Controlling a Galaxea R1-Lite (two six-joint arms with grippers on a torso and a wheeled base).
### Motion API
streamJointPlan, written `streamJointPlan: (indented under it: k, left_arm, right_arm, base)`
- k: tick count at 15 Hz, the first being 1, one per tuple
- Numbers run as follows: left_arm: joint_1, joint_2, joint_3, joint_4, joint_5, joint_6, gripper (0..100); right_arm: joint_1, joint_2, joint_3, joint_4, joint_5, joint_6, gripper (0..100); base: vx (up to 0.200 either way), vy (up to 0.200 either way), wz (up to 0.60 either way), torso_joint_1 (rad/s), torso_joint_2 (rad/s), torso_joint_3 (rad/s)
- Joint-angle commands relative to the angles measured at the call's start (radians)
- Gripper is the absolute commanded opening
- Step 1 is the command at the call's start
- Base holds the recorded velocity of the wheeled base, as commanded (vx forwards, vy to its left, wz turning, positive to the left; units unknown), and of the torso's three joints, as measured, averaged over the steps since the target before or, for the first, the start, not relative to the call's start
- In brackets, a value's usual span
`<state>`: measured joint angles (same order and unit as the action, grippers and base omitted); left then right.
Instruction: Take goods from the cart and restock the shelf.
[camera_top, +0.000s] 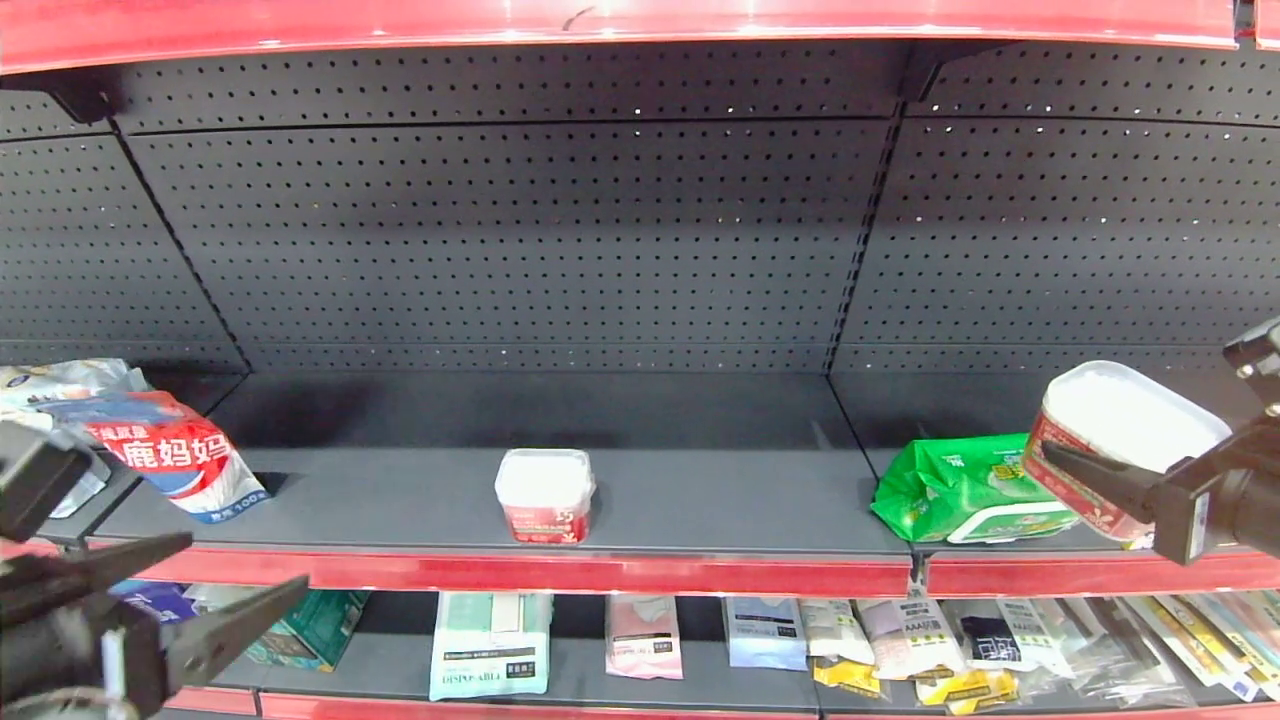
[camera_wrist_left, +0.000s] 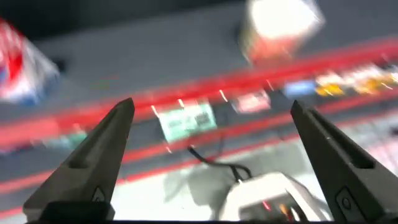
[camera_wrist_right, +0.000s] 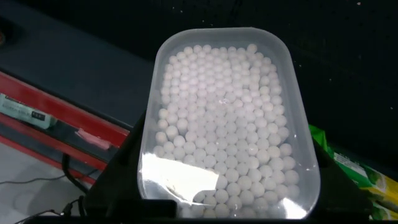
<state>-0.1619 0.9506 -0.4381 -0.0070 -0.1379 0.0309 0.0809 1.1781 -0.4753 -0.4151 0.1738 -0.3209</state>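
1. Tub of white beads (camera_top: 1130, 420) is tilted in the right gripper (camera_top: 1090, 470), fingers clamped on its sides, just above and to the right of the green pack (camera_top: 950, 485).
2. Matching tub (camera_top: 545, 495) stands upright on the shelf (camera_top: 700, 500), well left of the green pack.
3. Left gripper (camera_top: 248, 562) hangs way off left of the green pack and lower down, fingers spread wide apart.

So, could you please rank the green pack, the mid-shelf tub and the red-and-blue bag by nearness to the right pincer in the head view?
1. Green pack: right bay, just beside the right pincer.
2. Mid-shelf tub: middle bay, near the front.
3. Red-and-blue bag: far left.
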Motion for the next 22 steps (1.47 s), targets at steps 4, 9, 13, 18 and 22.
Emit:
streamJointPlan:
  k: [4,9,13,18,22]
  left_arm:
    - [-0.027,-0.601,-0.039,0.542,0.182,-0.028,100]
    - [-0.028,-0.728,0.205,0.282,0.403,0.066,100]
    - [-0.028,-0.762,0.246,0.282,0.382,0.080,100]
    - [-0.028,-0.822,0.274,0.282,0.376,0.081,100]
    - [-0.030,-0.849,0.283,0.275,0.299,0.075,100]
  right_arm:
    - [0.033,0.040,-0.028,-0.001,0.021,0.000,0]
    - [0.034,0.041,-0.026,-0.001,0.023,0.000,0]
    - [0.034,0.040,-0.028,-0.001,0.023,0.000,0]
    - [0.036,0.080,-0.066,-0.002,0.050,-0.001,0]
    - [0.082,0.212,-0.138,-0.010,0.144,0.002,0]
  base:
    - [0.000,0.000,0.00,0.000,0.00,0.000]
    - [0.000,0.000,0.24,0.002,0.00,0.000]
    - [0.000,0.000,0.60,0.006,0.00,0.004]
    - [0.000,0.000,0.24,0.000,0.00,0.002]
    - [0.000,0.000,0.00,0.000,0.00,0.000]
